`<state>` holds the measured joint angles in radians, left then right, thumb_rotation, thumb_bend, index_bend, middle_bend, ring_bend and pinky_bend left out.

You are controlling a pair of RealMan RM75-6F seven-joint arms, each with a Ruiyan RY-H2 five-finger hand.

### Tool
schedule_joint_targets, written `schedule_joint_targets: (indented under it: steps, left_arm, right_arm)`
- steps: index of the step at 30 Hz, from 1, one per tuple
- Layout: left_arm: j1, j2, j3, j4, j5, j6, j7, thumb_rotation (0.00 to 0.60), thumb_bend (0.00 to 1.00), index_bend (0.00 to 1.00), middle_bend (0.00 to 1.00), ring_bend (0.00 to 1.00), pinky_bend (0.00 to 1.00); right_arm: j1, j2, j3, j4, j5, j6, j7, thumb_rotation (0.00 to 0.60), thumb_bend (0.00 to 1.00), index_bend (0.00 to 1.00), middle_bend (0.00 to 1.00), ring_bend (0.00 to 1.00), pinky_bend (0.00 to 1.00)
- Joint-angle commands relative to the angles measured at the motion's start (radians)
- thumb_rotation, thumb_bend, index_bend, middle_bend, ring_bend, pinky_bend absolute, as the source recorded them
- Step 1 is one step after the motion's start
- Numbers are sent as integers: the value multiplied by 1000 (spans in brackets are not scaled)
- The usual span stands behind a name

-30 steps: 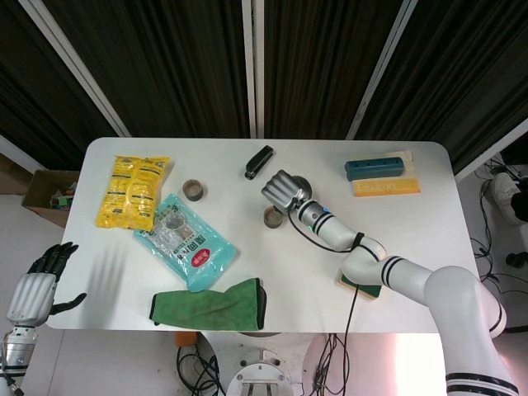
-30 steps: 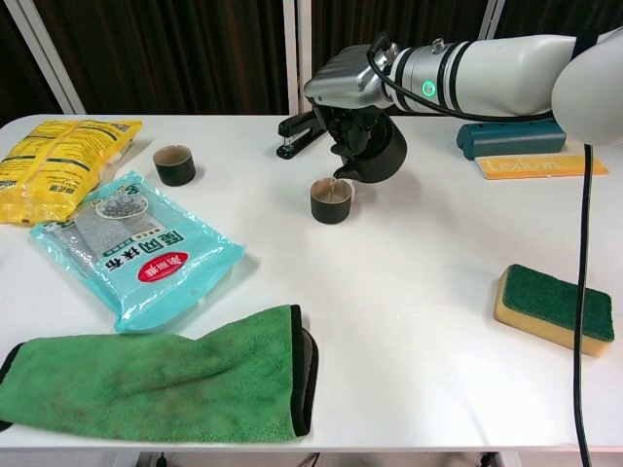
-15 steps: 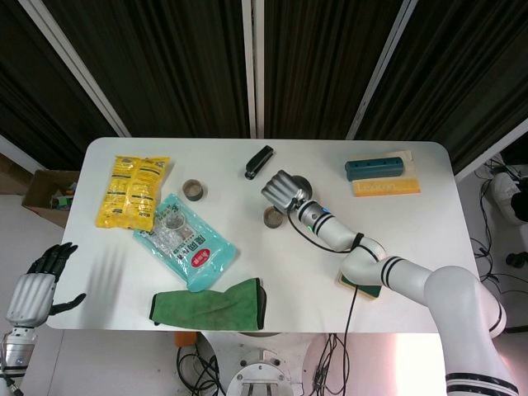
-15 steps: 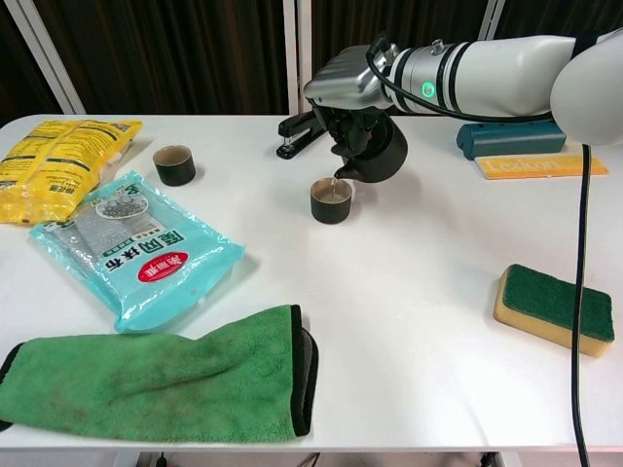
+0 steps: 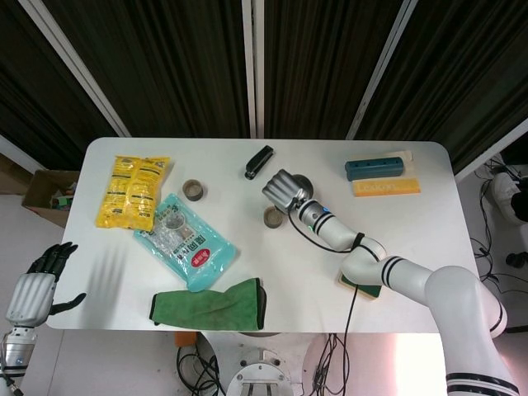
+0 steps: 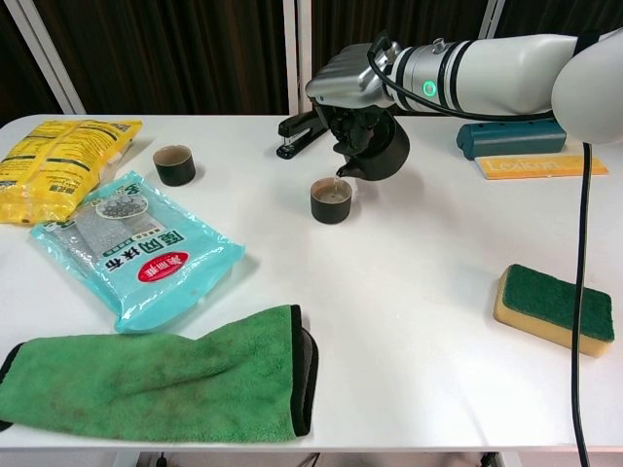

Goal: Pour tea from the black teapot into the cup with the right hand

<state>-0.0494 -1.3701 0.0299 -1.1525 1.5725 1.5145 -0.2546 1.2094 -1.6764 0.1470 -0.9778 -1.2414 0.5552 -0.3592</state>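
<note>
— Where is the black teapot [image 6: 375, 151]?

— Held in the air above the counter [image 6: 419, 292] by the right hand [image 6: 343, 80], tipped so its spout points down at the cup [image 6: 331, 199]. The spout tip hangs just over the cup's far rim. In the head view the hand [image 5: 282, 190] covers most of the pot.

— And the fingers [image 6: 343, 125]?

— Wrapped around the top of the teapot, grasping it from above.

— The cup itself?

— A small dark cup, upright on the counter, just beside and below the pot. Pale liquid shows inside.

— The left hand [image 5: 37, 285]?

— Well apart, off the counter's near left corner, seen only from the head camera. Its fingers are spread and hold nothing.

— What lies around?

— A second dark cup [image 6: 174, 164] stands to the left, near a yellow packet [image 6: 58, 165] and a teal packet [image 6: 131, 248]. A green cloth [image 6: 161, 375] lies along the near edge. A black stapler [image 6: 297, 134] sits behind the hand. On the right are a blue case [image 6: 511, 136] with an orange box [image 6: 540, 165] just in front of it, and a yellow-and-green sponge [image 6: 555, 306] nearer the front.
</note>
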Motion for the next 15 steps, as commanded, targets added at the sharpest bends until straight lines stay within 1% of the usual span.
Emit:
schedule_joint_targets:
  steps: [1, 15]
  left_arm:
    - [0, 0, 0, 0, 0, 0, 0, 600, 130, 121, 87, 79, 227]
    - [1, -3, 1, 5, -1, -4, -4, 600, 129, 122, 87, 79, 227]
  right_arm:
    - [0, 0, 1, -2, 6, 1, -8, 581, 389, 1000, 1000, 903, 626]
    - [1, -3, 4, -8, 26, 2, -20, 583, 386, 1000, 1000, 903, 626]
